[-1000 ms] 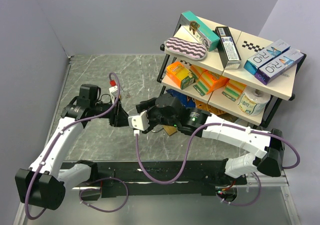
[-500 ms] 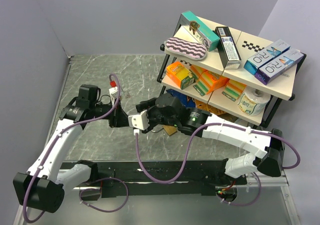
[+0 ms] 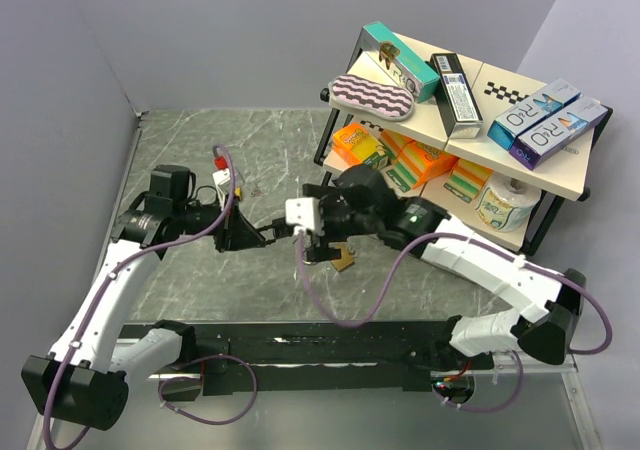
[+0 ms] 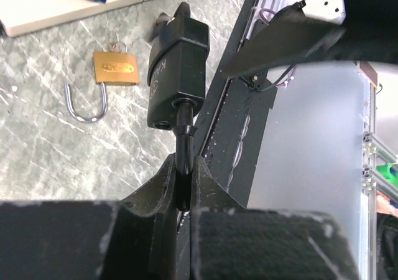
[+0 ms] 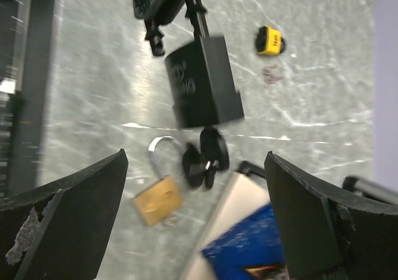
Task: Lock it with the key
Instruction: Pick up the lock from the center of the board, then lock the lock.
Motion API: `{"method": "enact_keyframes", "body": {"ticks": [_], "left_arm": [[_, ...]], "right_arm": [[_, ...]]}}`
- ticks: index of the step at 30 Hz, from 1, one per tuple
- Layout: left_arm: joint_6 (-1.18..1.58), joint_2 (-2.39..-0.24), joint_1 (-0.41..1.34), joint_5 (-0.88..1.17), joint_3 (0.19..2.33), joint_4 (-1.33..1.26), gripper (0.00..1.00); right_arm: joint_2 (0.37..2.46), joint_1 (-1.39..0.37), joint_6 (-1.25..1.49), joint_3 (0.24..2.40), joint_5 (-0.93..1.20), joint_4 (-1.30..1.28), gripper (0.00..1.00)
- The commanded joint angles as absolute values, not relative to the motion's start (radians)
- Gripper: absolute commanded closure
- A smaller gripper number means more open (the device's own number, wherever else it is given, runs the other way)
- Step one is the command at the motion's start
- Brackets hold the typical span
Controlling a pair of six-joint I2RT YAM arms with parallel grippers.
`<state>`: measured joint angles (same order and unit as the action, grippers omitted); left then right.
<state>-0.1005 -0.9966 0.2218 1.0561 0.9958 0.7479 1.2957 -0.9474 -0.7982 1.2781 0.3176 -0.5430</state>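
Your left gripper (image 4: 184,171) pinches the shackle of the black padlock (image 4: 177,74). Your right gripper (image 5: 195,162) is spread wide, holding nothing. Keys (image 5: 210,150) hang at the lock's base.

Two robot arms, the left arm (image 3: 105,295) and right arm (image 3: 480,265); one table (image 3: 190,140); two padlocks, one black padlock (image 4: 177,74) and one brass padlock (image 4: 115,67); one small yellow object (image 5: 269,40); one shelf rack (image 3: 560,175), upper right.

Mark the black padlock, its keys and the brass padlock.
black padlock (image 4: 177,73): left wrist view, middle of its body.
keys (image 5: 213,149): right wrist view, a black key head.
brass padlock (image 4: 116,67): left wrist view, brass body.
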Motion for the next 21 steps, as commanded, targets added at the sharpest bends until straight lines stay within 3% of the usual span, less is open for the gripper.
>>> {"method": "enact_keyframes", "body": {"ticks": [1, 9, 21], "left_arm": [[-0.163, -0.969, 0.221, 1.166, 1.089, 0.735, 0.99], [-0.281, -0.973, 0.227, 1.192, 1.138, 0.818, 0.99], [-0.327, -0.962, 0.299, 1.126, 1.164, 0.819, 0.99]], "right_arm": [[1.218, -0.862, -0.639, 1.341, 0.592, -0.623, 0.01], [1.193, -0.819, -0.508, 1.333, 0.756, -0.585, 0.01], [1.299, -0.819, -0.394, 1.387, 0.813, -0.534, 0.01]]}}
